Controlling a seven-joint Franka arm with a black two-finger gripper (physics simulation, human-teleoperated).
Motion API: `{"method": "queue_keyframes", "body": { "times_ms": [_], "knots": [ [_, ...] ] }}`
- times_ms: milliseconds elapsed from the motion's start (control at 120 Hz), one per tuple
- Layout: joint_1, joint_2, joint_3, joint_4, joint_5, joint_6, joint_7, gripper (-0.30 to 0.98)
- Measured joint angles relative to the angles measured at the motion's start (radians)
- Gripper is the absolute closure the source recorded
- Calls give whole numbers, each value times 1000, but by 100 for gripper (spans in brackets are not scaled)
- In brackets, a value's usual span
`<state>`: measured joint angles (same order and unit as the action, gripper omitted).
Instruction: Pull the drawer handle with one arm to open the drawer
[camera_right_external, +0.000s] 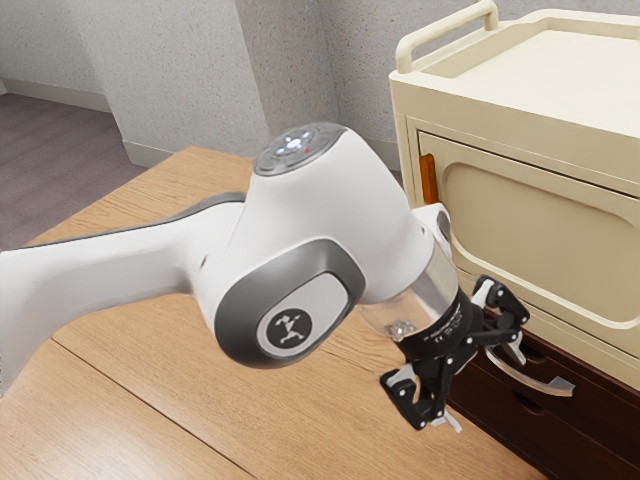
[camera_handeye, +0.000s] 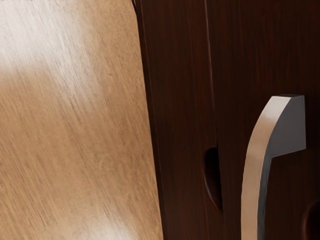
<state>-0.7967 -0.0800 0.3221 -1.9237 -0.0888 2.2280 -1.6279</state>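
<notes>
At the exterior view's lower right, curved metal drawer handle (camera_right_external: 558, 386) beside black gripper (camera_right_external: 482, 387), fingers spread, clamped on nothing. Off-centre closing likely to miss the bar or bump dark drawer front (camera_right_external: 602, 412). Above, cream cabinet (camera_right_external: 560, 245), possible snag for the wrist; lower left, wooden tabletop (camera_right_external: 130, 400).

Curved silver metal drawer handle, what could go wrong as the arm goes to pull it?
The handle appears off to one side of the black two-finger gripper, whose jaws stand open, so closing here might catch nothing. It also sits just below the cream boxy cabinet, so a jaw could knock that while lining up.
</notes>
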Motion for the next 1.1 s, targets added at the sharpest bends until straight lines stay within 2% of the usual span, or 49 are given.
{"method": "queue_keyframes", "body": {
  "times_ms": [333, 508, 692, 917, 1100],
  "knots": [
    [2, 31, 0, 10, -1, 13, 17, 1],
    [2, 33, 1, 11, -1, 17, 23, 25],
    [0, 33, 1, 8, -2, 18, 27, 43],
    [0, 33, 2, 6, -16, 18, 31, 55],
    [2, 30, 0, 1, -18, 18, 34, 59]
  ]
}}
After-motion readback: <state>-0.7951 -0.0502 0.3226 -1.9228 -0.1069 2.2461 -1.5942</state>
